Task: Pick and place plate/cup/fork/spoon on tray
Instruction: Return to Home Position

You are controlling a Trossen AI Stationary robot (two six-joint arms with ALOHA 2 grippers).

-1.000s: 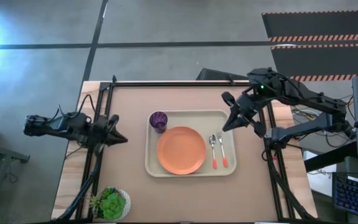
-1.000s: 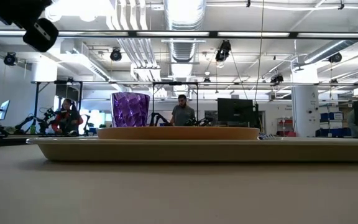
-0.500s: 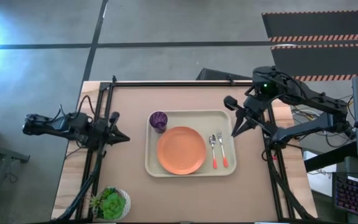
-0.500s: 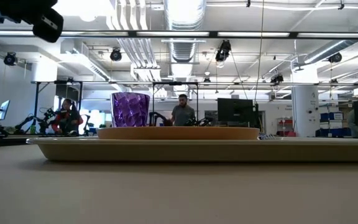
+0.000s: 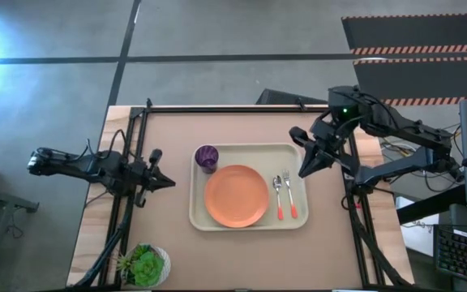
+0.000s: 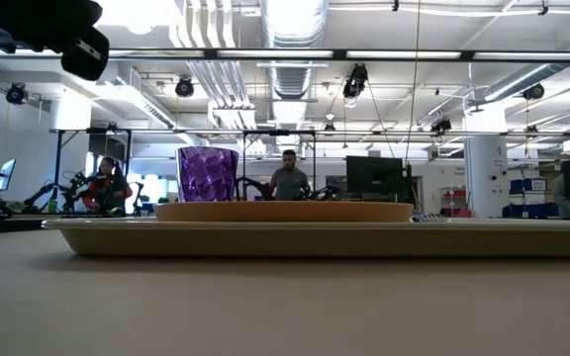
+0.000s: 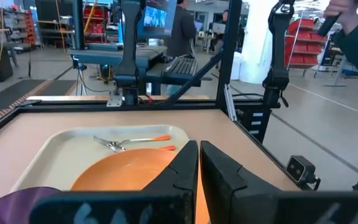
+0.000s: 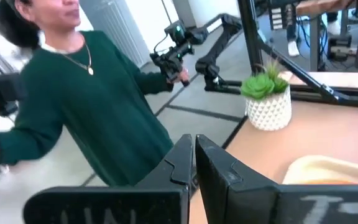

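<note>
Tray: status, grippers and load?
Left gripper shut, empty, left of tray. Right gripper shut, empty, off tray's right edge. Plate, cup, fork, spoon all on tray. Nothing blocking.

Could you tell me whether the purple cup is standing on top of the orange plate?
No, in the high view the cup stands on the tray in a corner, beside the plate.

Left pincer (image 5: 169, 182) nearer the tray (image 5: 248, 226); right pincer (image 5: 302, 172) marginally shifted.

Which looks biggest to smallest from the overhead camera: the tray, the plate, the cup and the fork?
1. tray
2. plate
3. fork and cup: the fork is longer, the cup wider, so no clear ranking.
</note>
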